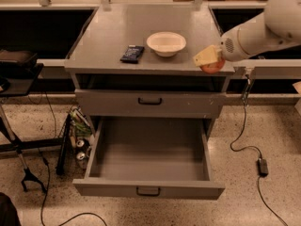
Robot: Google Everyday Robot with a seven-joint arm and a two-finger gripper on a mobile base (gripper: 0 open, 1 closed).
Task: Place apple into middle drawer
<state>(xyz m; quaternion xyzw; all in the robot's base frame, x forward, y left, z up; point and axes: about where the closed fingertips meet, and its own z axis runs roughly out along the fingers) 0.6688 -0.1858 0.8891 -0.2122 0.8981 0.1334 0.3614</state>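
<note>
The apple (212, 67) is red-orange and sits in my gripper (208, 59) at the front right corner of the grey cabinet top (113, 36), at the edge. The gripper's cream fingers (206, 55) close over the apple's top, hiding most of it. My white arm reaches in from the right. The middle drawer (149, 149) is pulled fully open below, deep and grey, with a black handle (148, 190) on its front. It holds nothing. The gripper is above and to the right of the drawer's opening.
A cream bowl (166, 43) and a dark snack packet (132, 53) lie on the cabinet top. The upper drawer (149, 101) is shut. Cables and cans lie on the floor at left, a power brick (262, 166) at right. A stand (19, 140) is far left.
</note>
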